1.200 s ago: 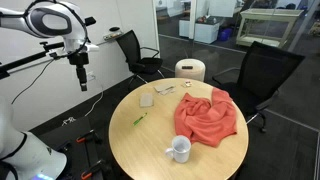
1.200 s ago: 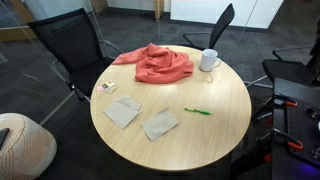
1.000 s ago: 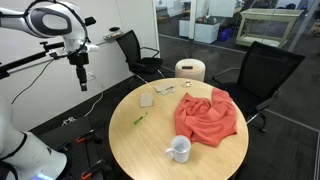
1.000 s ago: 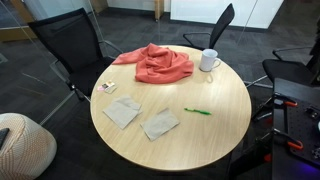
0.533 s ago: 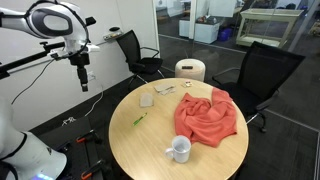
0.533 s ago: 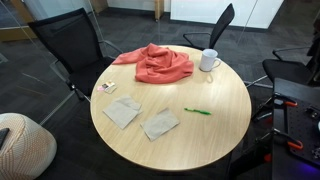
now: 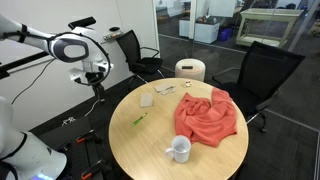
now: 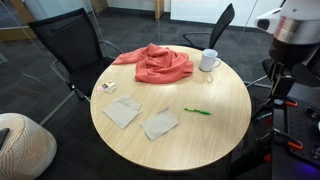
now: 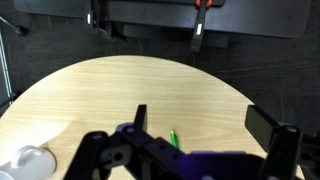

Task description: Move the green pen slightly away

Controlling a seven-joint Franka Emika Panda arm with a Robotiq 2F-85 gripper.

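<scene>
— Any containers on the surface [image 8: 215, 135]?

— One, a white mug [image 7: 180, 149]. It stands upright with its mouth up, near the rim, just beside the coral cloth [image 7: 207, 115]. At this size I cannot tell whether it holds anything.

— And the green pen [image 8: 197, 111]?

— It lies flat on bare wood, apart from everything else, between the two flat grey-white pieces [image 8: 141, 118] and the edge where the arm stands. The mug and cloth are well away from it, on the far part of the round top.

— Which way does it run?

— In an exterior view [image 7: 140, 119] its long axis is diagonal, with one end toward the arm's edge and the other toward the middle of the top. In the wrist view only a short green stretch shows, running almost straight away from the camera with a slight lean. I cannot make out which end is the tip.

— The gripper [image 9: 180, 150]?

— It hangs off the rim, above the pen's level, touching nothing. Its jaws are spread wide, with nothing between them.
</scene>
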